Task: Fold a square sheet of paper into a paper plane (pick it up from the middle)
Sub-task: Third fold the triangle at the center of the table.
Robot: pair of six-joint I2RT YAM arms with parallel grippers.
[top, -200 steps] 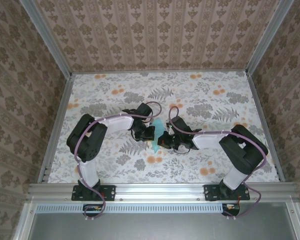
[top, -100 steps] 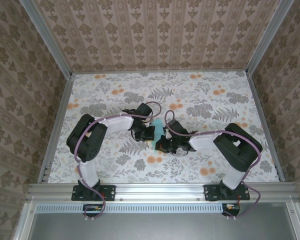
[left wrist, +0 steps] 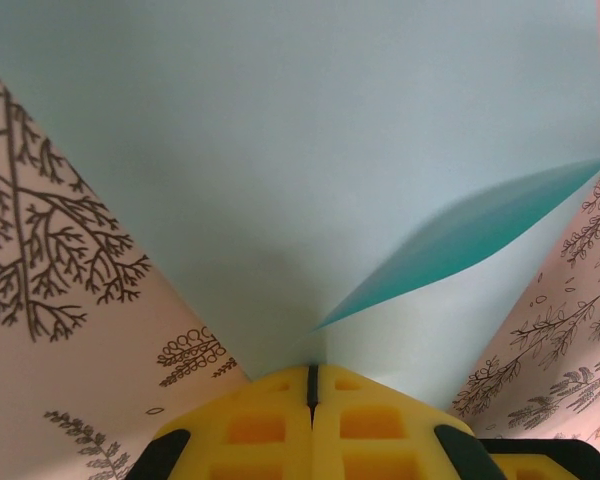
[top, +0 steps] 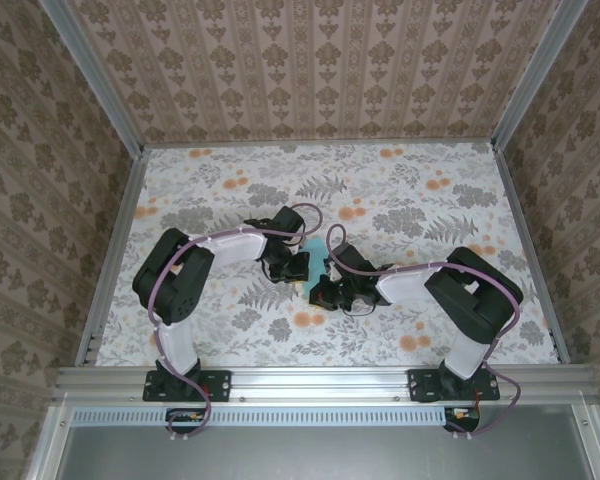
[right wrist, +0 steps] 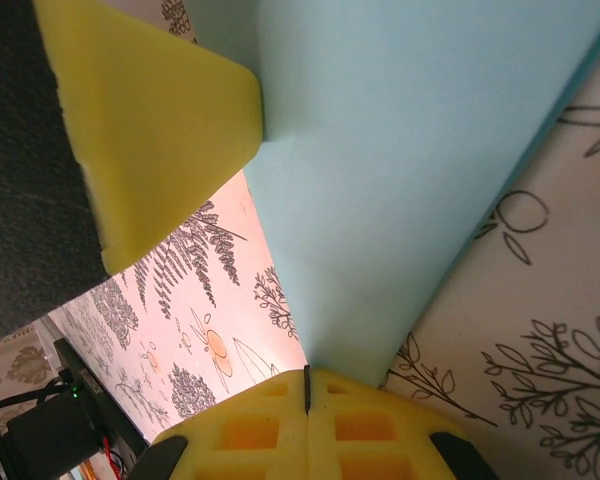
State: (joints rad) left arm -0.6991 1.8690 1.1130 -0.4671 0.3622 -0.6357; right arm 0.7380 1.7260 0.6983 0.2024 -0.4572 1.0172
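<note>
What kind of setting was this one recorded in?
Likely a purpose-built robot test cell, not a home: aluminium frame rails, wallpaper-printed walls boxing in a floral-print tabletop, and two arms bolted to the near rail.

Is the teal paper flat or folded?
Folded: the paper narrows to a point, and one layer lifts off another, showing a darker underside.

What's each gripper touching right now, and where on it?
Both press on the teal paper: left gripper at a creased edge, right gripper at a tapering corner.
</note>
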